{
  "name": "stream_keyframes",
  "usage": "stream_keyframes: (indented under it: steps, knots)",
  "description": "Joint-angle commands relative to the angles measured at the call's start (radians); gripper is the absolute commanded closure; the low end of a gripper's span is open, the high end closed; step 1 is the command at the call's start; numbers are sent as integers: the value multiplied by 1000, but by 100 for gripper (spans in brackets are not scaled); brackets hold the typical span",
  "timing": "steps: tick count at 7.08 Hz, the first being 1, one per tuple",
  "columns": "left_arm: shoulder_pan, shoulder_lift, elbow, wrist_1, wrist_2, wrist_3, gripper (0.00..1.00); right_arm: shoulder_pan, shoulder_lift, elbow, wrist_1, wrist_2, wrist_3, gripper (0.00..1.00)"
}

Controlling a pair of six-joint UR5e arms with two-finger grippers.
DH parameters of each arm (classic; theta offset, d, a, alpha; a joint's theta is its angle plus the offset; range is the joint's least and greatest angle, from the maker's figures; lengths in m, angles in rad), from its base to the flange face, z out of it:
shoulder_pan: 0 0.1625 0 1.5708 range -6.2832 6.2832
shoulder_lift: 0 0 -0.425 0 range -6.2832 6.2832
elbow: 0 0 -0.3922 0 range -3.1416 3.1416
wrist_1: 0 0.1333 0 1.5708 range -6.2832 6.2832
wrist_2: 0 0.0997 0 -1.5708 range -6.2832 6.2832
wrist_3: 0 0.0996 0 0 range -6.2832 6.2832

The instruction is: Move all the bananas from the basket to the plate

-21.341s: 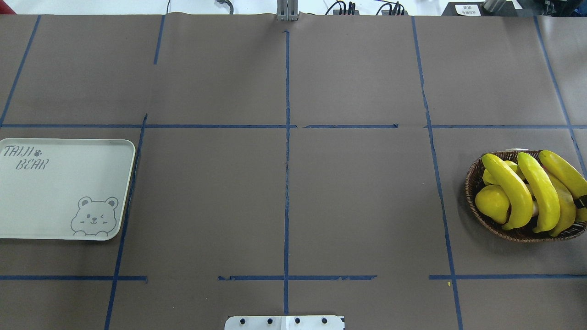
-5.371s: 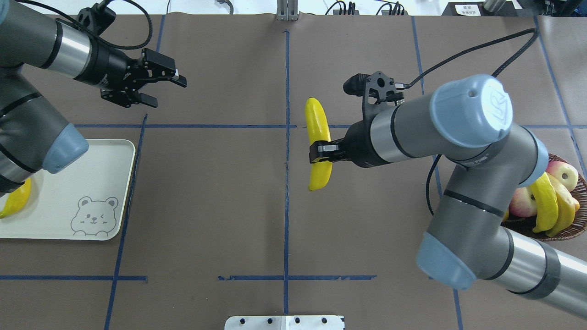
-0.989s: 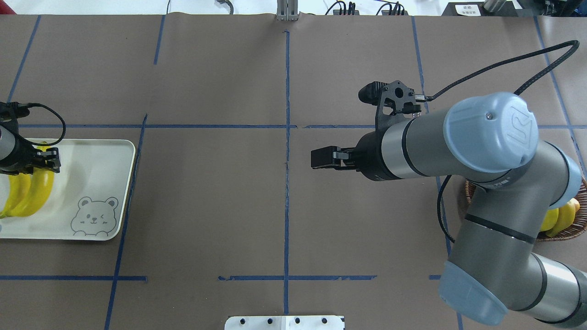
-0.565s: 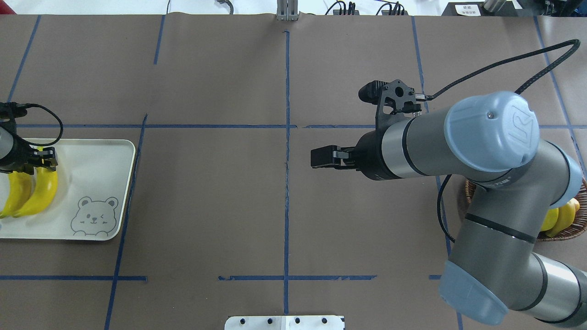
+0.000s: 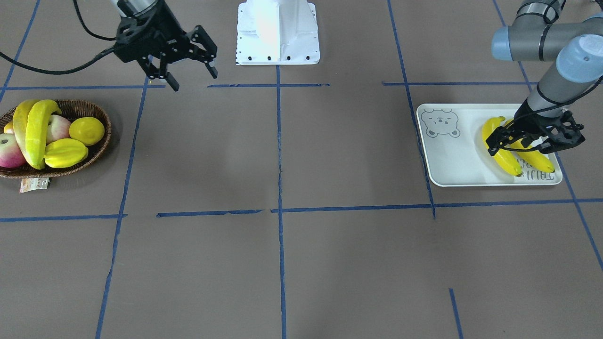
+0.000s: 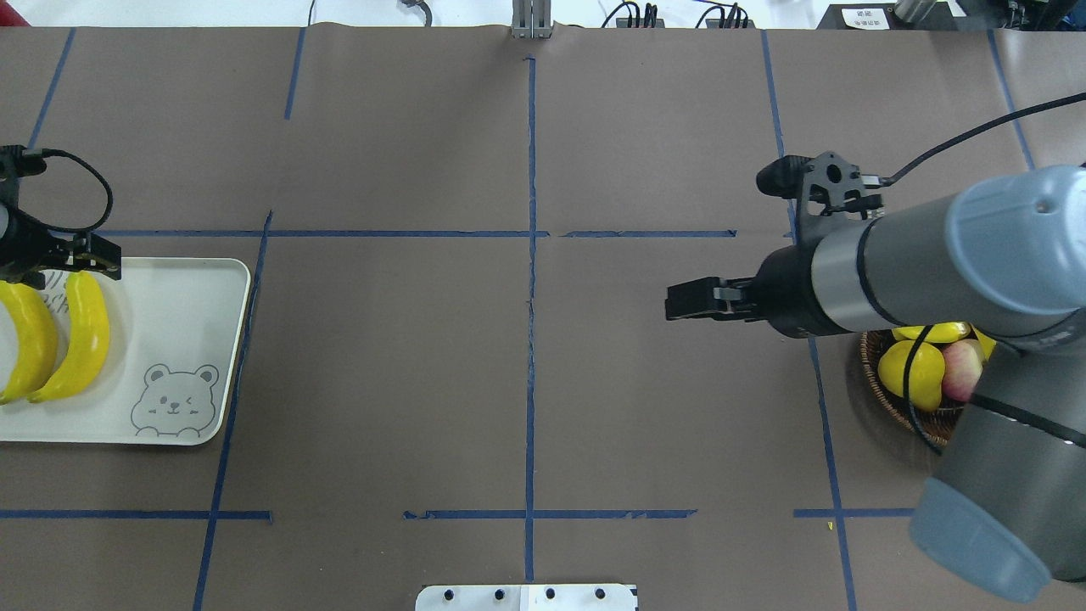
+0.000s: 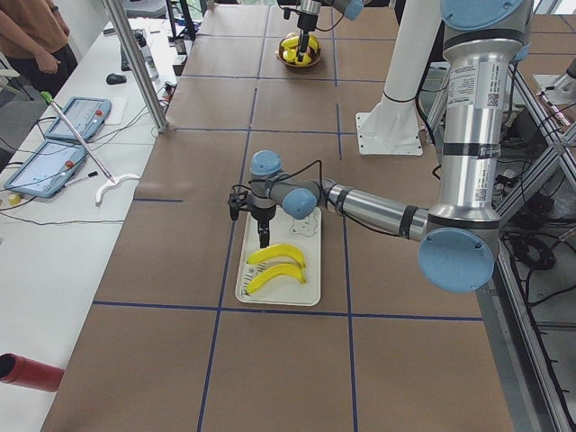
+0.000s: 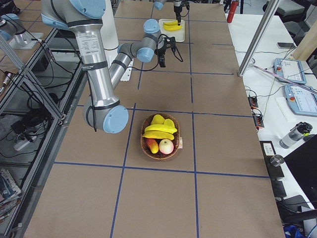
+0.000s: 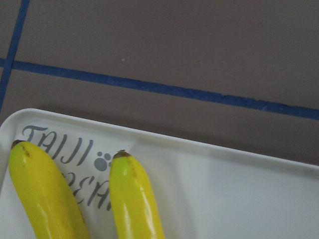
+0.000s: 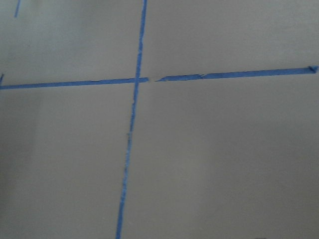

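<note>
In the front-facing view, two bananas (image 5: 505, 157) lie side by side on the plate (image 5: 459, 165) at the right. The left end effector (image 5: 536, 141) hovers over them, fingers spread wide, holding nothing. The right end effector (image 5: 194, 80), equally wide and empty, hangs above the worktop (image 5: 330, 259) near the basket (image 5: 107, 132). There two further bananas lie across apples (image 5: 9, 151), beside a lemon (image 5: 86, 130) and a starfruit (image 5: 66, 153).

In the overhead view the right arm hides much of the basket.

The right side view shows those bananas lying on top of the heap. A straight descent onto the upper one's middle, fingers across its width and clear of the starfruit, looks best.

In the left wrist view the plate is bare to the right of the stems, which suits the next placement.

The right wrist view shows only worktop and blue tape (image 10: 130, 149).
</note>
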Motion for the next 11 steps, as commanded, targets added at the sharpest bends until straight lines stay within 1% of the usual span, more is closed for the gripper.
stream_keyframes:
  steps: [1, 2, 3, 5, 6, 7, 8, 9, 11]
  knots:
    - [-23, -121, -95, 191, -45, -34, 1, 107, -193, 38, 7, 82, -138, 0]
    - [-10, -170, -116, 232, -45, -100, 1, 146, -282, 43, 36, 101, -195, 0]
    - [17, -193, -116, 237, -44, -146, 1, 190, -336, 34, 41, 128, -216, 0]
    - [37, -210, -122, 237, -42, -195, 1, 195, -414, 17, 32, 93, -224, 0]
    - [46, -210, -128, 235, -41, -207, 1, 195, -430, -9, 32, 63, -244, 0]
    - [51, -210, -136, 235, -41, -211, 1, 195, -431, -59, 36, 47, -291, 0]
    - [56, -210, -145, 237, -41, -215, 1, 207, -431, -101, 41, 45, -360, 0]
    - [77, -212, -145, 235, -36, -255, 1, 220, -433, -118, 41, 47, -388, 0]
    - [88, -224, -149, 235, -34, -266, 1, 220, -434, -167, 41, 45, -410, 0]
